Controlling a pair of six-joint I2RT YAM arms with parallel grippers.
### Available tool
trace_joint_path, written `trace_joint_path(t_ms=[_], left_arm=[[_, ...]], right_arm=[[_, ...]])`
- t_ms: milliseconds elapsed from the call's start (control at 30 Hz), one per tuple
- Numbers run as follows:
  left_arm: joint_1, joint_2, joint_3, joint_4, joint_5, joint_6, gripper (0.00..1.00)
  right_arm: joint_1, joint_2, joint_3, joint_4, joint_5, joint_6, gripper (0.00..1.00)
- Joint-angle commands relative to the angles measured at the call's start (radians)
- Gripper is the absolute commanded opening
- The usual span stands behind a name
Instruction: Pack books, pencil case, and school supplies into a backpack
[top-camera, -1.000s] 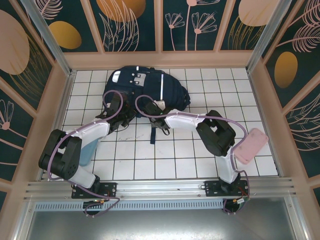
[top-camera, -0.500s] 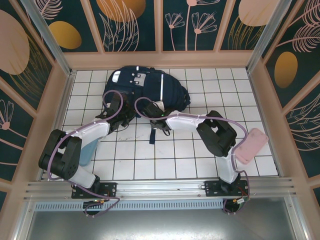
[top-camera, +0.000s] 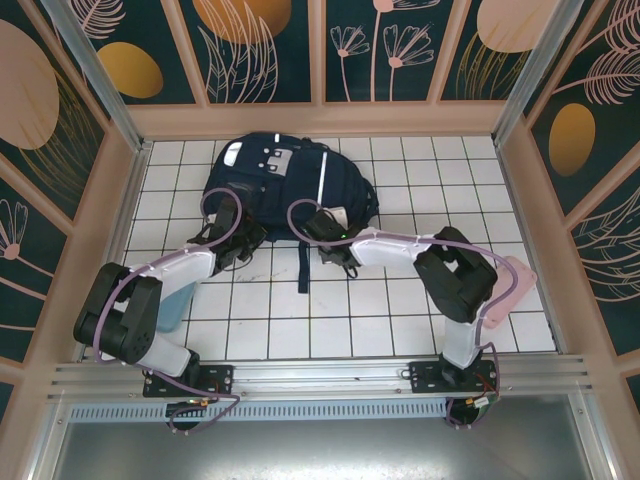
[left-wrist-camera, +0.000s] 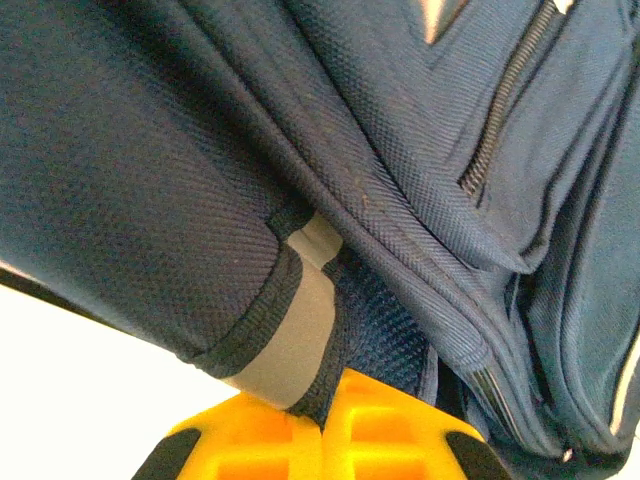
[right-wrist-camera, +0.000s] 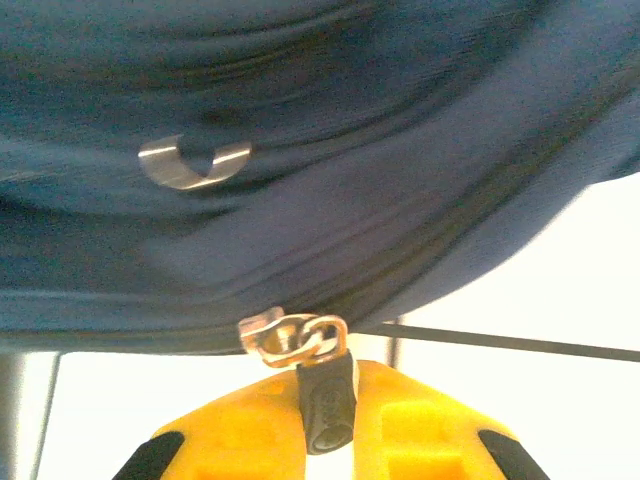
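Observation:
The dark navy backpack (top-camera: 290, 180) lies flat at the back middle of the tiled table, its white stripe (top-camera: 321, 180) facing up. My left gripper (top-camera: 243, 238) is at its near left edge, shut on a fold of navy fabric with grey trim (left-wrist-camera: 300, 330) pinched between the yellow fingers (left-wrist-camera: 400, 435). At the pack's near right edge, my right gripper (top-camera: 325, 230) is shut on the black zipper pull (right-wrist-camera: 327, 400), which hangs from a metal slider (right-wrist-camera: 290, 335). A pink pencil case (top-camera: 508, 288) lies far right, partly behind the right arm. The books are out of view.
A light blue flat object (top-camera: 178, 302) lies under the left arm's elbow. A black strap (top-camera: 303, 268) trails from the pack toward me. Painted walls enclose the white tiled floor (top-camera: 350, 310) on three sides.
The right gripper has closed on the zipper pull and moved right along the pack's near edge, its arm swinging right. The left gripper kept its hold.

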Motion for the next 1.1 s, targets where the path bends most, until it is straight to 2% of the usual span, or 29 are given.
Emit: trace_joint_path(t_ms=[0, 200, 300, 367, 467, 567, 633, 767, 867, 900, 967, 1067], left_arm=[[0.051, -0.037, -0.02, 0.023, -0.087, 0.021, 0.0], [0.107, -0.06, -0.026, 0.004, -0.084, 0.049, 0.0], [0.134, -0.064, -0.022, -0.003, -0.07, 0.071, 0.0], [0.143, -0.061, -0.016, -0.011, -0.054, 0.087, 0.0], [0.145, -0.065, -0.014, -0.014, -0.044, 0.1, 0.0], [0.147, -0.061, -0.01, -0.026, -0.052, 0.11, 0.0], [0.15, -0.057, -0.006, -0.031, -0.061, 0.113, 0.0], [0.161, -0.052, 0.0, -0.037, -0.072, 0.115, 0.0], [0.164, -0.05, -0.003, -0.034, -0.072, 0.114, 0.0], [0.165, -0.05, -0.003, -0.032, -0.069, 0.113, 0.0], [0.165, -0.051, -0.003, -0.018, -0.055, 0.123, 0.0], [0.164, -0.044, 0.018, 0.012, 0.001, 0.163, 0.0]], right_arm=[[-0.082, -0.076, -0.052, -0.038, 0.056, -0.029, 0.0], [-0.222, -0.103, -0.055, 0.013, -0.024, -0.091, 0.0], [-0.223, -0.114, -0.025, 0.009, -0.093, -0.136, 0.0], [-0.211, -0.137, -0.034, 0.03, -0.217, -0.181, 0.03], [-0.208, -0.191, -0.089, 0.091, -0.395, -0.225, 0.0], [-0.207, -0.224, -0.113, 0.106, -0.427, -0.218, 0.0], [-0.206, -0.235, -0.119, 0.101, -0.412, -0.212, 0.0], [-0.23, -0.23, -0.114, 0.046, -0.211, -0.168, 0.0], [-0.27, -0.225, -0.097, 0.008, -0.125, -0.122, 0.0], [-0.276, -0.227, -0.092, 0.004, -0.131, -0.12, 0.0], [-0.268, -0.24, -0.086, 0.011, -0.203, -0.148, 0.0], [-0.202, -0.269, -0.111, 0.067, -0.453, -0.247, 0.0]])
